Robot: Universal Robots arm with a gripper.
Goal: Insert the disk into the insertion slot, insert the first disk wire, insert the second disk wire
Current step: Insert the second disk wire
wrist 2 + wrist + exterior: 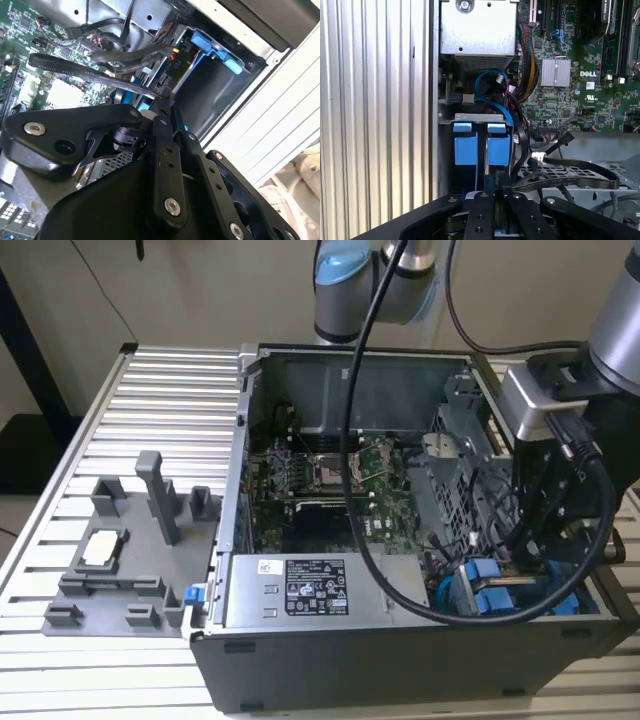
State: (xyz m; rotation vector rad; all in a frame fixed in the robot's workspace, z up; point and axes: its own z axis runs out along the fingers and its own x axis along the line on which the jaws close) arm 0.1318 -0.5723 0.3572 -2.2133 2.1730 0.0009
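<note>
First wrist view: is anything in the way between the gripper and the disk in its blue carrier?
Nothing visible does. In the first wrist view the black gripper reaches close to the disk's bright blue plastic carrier, with nothing between them. The black flat cables lie off to one side, not across the gap.

Ribbed aluminium bench [170, 390] of pale slats, evenly lit, no hard shadows. Plain beige wall [220, 290] behind it, with a dark post [30, 350] on the exterior view's left and light floor [12, 515] below.
</note>
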